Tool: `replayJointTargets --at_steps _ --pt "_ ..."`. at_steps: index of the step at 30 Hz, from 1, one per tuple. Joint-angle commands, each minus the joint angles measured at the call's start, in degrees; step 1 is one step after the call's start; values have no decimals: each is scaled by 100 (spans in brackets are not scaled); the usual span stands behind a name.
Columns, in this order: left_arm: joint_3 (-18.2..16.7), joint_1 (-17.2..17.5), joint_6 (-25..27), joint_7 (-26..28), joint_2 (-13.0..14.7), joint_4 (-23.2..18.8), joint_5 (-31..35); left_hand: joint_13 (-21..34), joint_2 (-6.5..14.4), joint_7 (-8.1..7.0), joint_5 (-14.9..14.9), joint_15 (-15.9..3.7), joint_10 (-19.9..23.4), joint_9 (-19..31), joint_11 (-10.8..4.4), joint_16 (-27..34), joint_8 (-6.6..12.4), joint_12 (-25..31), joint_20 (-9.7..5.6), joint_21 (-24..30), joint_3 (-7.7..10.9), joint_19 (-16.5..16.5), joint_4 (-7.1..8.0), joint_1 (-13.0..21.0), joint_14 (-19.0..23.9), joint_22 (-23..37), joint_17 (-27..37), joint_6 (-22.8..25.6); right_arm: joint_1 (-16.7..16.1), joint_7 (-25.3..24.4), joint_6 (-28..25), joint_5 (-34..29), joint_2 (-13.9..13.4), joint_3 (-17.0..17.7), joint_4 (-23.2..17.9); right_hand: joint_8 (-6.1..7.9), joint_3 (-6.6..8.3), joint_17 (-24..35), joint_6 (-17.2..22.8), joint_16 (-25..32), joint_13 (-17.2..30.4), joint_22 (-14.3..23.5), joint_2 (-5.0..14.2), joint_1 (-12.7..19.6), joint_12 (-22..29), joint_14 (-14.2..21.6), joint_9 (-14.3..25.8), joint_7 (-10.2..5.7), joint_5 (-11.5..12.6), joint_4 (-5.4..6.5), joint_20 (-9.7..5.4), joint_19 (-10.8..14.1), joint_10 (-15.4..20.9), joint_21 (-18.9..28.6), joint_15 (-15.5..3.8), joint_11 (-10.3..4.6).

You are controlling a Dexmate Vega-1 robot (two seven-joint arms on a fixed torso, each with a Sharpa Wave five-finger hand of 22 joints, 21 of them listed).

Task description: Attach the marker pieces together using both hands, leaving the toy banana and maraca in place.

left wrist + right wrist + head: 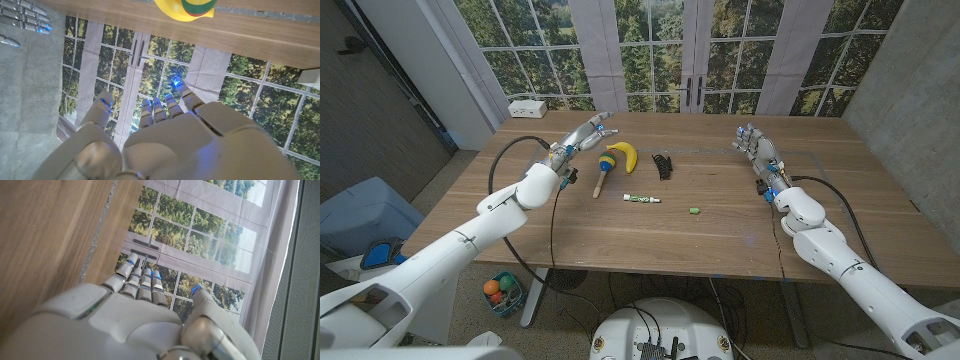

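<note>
Nearest to the head camera, the two marker pieces are seen near the middle of the bench [720, 235]: the marker body [642, 199], white with green and dark bands, lies flat, and the small green cap [694, 210] lies apart from it, toward the right edge. Both are judged to be light, stiff and smooth plastic, so they can roll or slip under a fingertip. The body is best pinched around its middle, the cap across its sides, with the open end left free for joining.

Behind the body, toward the far edge, the toy banana [624, 154] and the maraca [603, 168] are seen together, with a dark object [663, 166] beside them.

The left robot hand [582, 137] is held above the far left part of the bench, just beside the banana, fingers spread, nothing held. The right robot hand [756, 150] is raised near the far right part, also spread and empty. Both are well apart from the marker pieces.
</note>
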Motion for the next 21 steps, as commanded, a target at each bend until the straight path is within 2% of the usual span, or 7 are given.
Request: replayJointTargets --at_steps 1,11,16,21 --pt "99 20 326 -126 350 -532 863 28 -11 12 -10 -100 33 30 -20 -27 15 -4 17 -11 29 39 -40 79 -26 29 24 45 -192 -52 101 16 -49 79 -113 50 2 8 47 28 9 32 -9 15 16 46 31 5 -9 -50 -18 28 47 -25 -7 4" --pt "157 31 595 -346 572 -927 1454 32 -10 -25 -13 -107 39 34 -64 -32 11 -26 2 -25 59 65 -76 169 -40 31 26 59 -324 -122 170 3 -57 124 -195 47 -5 7 52 30 10 33 -6 12 16 42 32 9 -14 -60 -16 37 56 -45 -14 4" --pt "218 -22 832 -659 687 -1174 1766 35 6 -58 -15 -160 49 38 -99 -25 32 -40 -13 -25 86 111 -95 249 -18 34 27 124 -394 -173 164 33 -57 158 -263 46 -9 6 56 34 10 33 -5 11 15 45 32 12 -16 -68 -17 43 59 -58 -9 -1" --pt "260 -66 921 -889 748 -1304 1941 41 -180 -118 -32 -217 167 49 -160 25 95 -26 -17 -31 58 181 -155 375 152 38 30 255 -452 -205 211 -5 -74 178 -309 42 -30 0 54 31 10 33 -42 4 14 42 32 25 -23 -87 1 57 63 -73 7 12"
